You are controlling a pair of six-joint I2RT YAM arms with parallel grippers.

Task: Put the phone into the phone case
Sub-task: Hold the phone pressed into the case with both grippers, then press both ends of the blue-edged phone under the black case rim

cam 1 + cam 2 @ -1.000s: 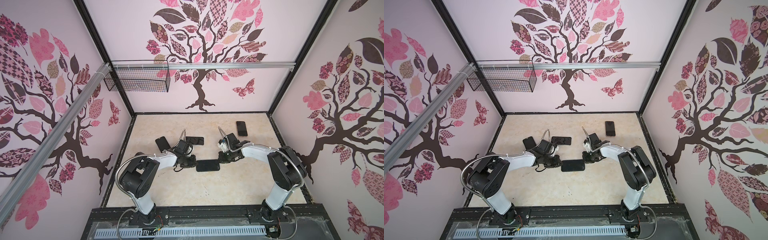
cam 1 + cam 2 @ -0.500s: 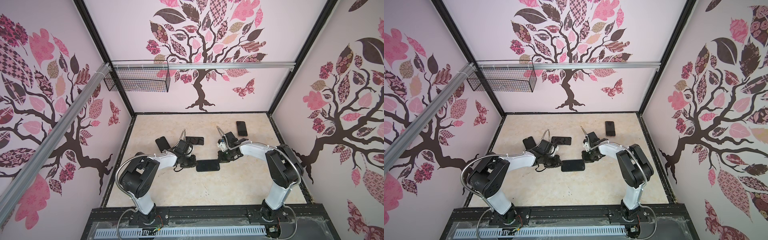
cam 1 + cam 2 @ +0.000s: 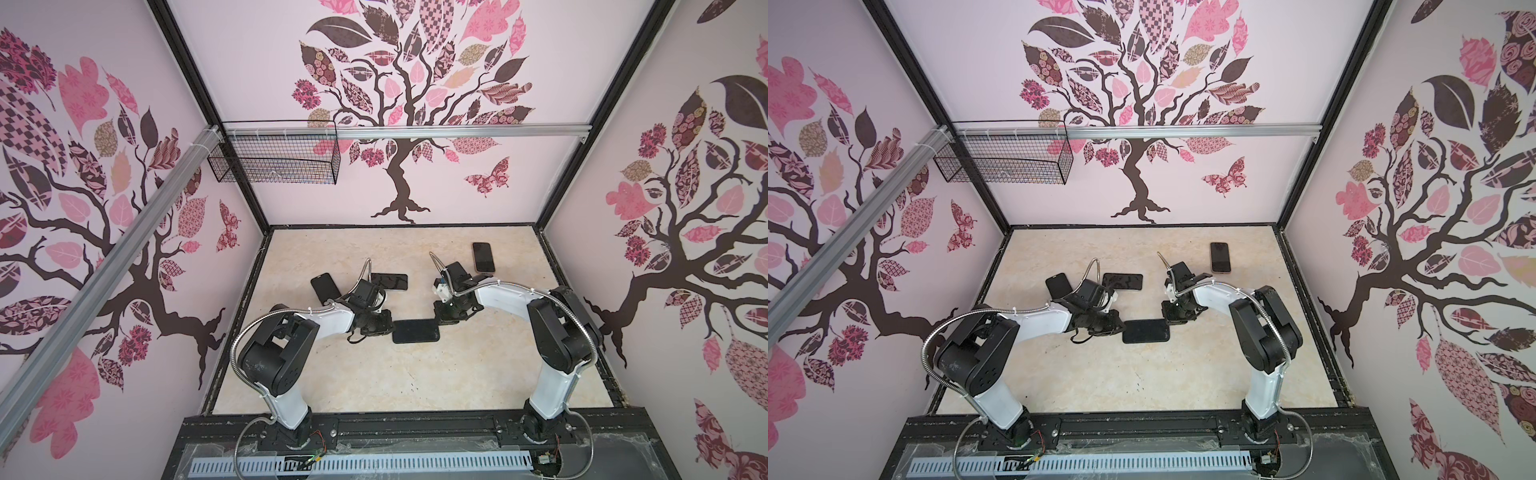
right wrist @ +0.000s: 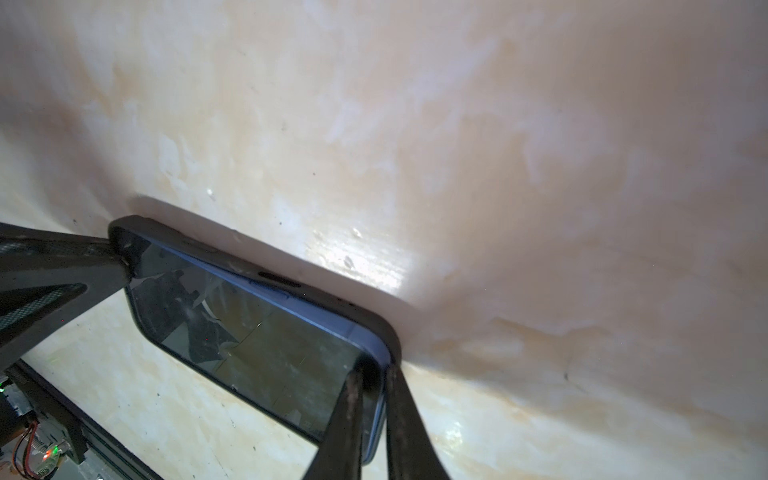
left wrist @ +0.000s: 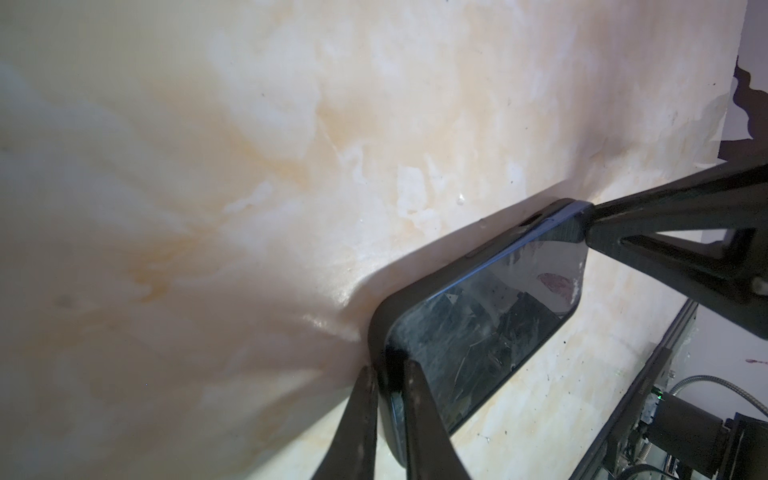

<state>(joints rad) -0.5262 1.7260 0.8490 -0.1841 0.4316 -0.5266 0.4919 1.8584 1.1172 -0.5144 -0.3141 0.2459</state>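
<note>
Reaching in low from both sides, elbows bent, wrists dipped toward counter [image 3: 374, 374]. Counting two claws, one phone case [image 5: 380, 324], four phones: phone [image 5: 486, 316] in case mid-counter, far long edge riding above lip; two spare phones [image 3: 390, 281] behind left arm; far phone [image 3: 483, 257] beyond right. Pinching phone case ends, fingers nearly together: left claw [image 5: 388, 370] on one end, right claw [image 4: 372, 372] opposite.

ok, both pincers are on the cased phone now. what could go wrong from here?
The phone shows a blue edge above the case rim on one long side, so it may be unseated and pop out on release.
The left pincer and right pincer pinch opposite ends; an uneven pull might peel the rim back.
Close behind the left arm lie spare phones; a retreat might knock them.
</note>
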